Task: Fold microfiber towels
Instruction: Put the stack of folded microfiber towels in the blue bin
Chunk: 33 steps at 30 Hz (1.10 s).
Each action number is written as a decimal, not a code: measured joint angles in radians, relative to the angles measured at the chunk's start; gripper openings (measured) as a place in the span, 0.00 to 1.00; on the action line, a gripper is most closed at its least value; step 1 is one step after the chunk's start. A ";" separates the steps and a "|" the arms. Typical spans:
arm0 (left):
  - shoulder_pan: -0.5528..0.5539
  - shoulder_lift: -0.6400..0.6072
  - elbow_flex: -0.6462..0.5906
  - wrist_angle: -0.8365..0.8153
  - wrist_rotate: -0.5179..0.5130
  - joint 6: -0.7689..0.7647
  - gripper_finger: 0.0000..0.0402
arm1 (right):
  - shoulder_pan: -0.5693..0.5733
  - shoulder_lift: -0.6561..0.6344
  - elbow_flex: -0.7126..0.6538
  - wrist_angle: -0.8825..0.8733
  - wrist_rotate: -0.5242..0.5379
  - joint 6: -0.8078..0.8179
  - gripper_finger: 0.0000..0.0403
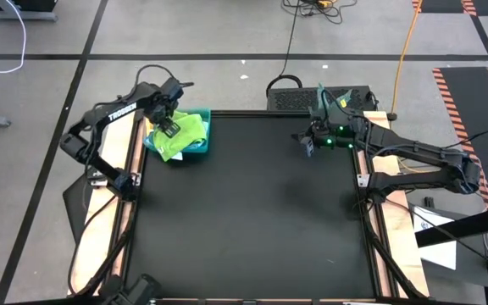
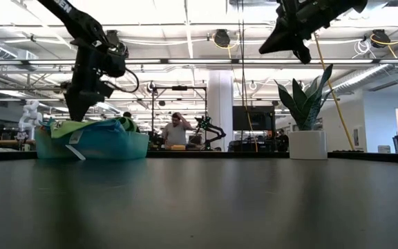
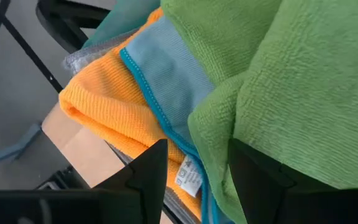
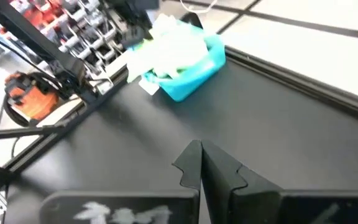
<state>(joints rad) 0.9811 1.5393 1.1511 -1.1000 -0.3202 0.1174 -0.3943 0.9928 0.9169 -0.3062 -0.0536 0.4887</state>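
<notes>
Green towel (image 1: 180, 135) tops the tray (image 1: 200, 151), upper left; the left pincer (image 1: 169, 129) hangs over it, part open, holding nothing. Right pincer (image 1: 309, 146) hovers shut, upper right. The left wrist view shows orange (image 3: 107, 109) and pale blue (image 3: 166, 74) towels.

Teal tray (image 1: 200, 146) at the table's (image 1: 244, 229) upper left — potted plant (image 2: 307, 114) and a person (image 2: 176, 130) in the background.

Black table top (image 1: 244, 212) filling the middle of the high view, edged with pale wood strips along left and right. Carries 1 teal tray (image 1: 200, 149) near its upper left corner, heaped with towels (image 1: 179, 135), green uppermost.
</notes>
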 joint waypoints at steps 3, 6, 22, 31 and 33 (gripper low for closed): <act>0.014 0.012 0.000 0.002 -0.001 0.013 0.42 | 0.000 0.000 0.000 0.010 0.001 0.001 0.00; 0.021 0.030 0.000 -0.002 0.002 0.031 0.42 | 0.000 0.000 0.000 0.010 0.002 0.001 0.00; 0.038 0.046 0.000 0.002 0.108 0.073 0.27 | 0.000 0.000 0.000 0.010 0.003 -0.002 0.00; 0.050 0.046 0.000 0.033 -0.020 0.071 0.02 | 0.000 0.000 0.000 0.010 0.002 -0.003 0.00; 0.058 0.046 0.000 0.078 -0.021 0.069 0.03 | 0.000 0.000 0.000 0.010 0.002 -0.003 0.00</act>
<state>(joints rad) 1.0389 1.5848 1.1515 -1.0218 -0.3416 0.1869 -0.3939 0.9932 0.9173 -0.2960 -0.0521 0.4858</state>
